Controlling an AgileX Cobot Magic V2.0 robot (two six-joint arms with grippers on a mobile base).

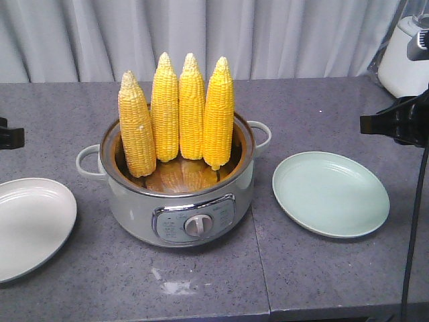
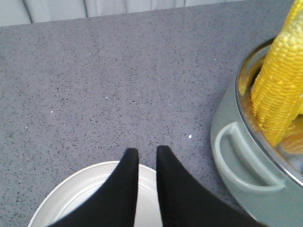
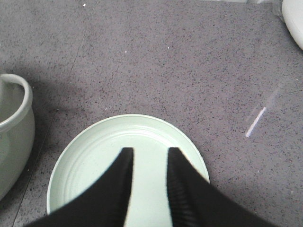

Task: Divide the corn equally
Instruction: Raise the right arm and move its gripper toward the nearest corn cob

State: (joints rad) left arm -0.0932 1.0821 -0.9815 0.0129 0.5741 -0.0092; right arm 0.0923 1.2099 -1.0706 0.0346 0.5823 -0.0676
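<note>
Front view: four corn cobs (image 1: pixel 191 107) upright in pot (image 1: pixel 134 208); green plate (image 1: pixel 332 194) beside.

Place: staged kitchen bench
Surface: grey speckled countertop (image 1: pixel 322 100)
Backdrop: pleated grey curtain (image 1: pixel 281 33)
Appliances: dial-fronted electric cooking pot (image 1: pixel 181 215) holding corn cobs (image 1: pixel 192 107); white blender (image 1: pixel 405 64)

A pale grey-green electric cooking pot (image 1: pixel 134 208) stands mid-worktop. It has a loop handle on either side and a silver control panel with a round dial (image 1: pixel 195 225) facing the front camera. To its left lies a white plate (image 1: pixel 30 225), partly cut off by the frame edge. To its right lies a pale green plate (image 1: pixel 332 194), near but apart. The worktop (image 1: pixel 315 282) is speckled grey stone with a seam (image 1: pixel 260 268) running front to back. A pleated grey curtain (image 1: pixel 301 33) hangs behind, and a white appliance (image 1: pixel 404 64) sits at the far right corner.
</note>
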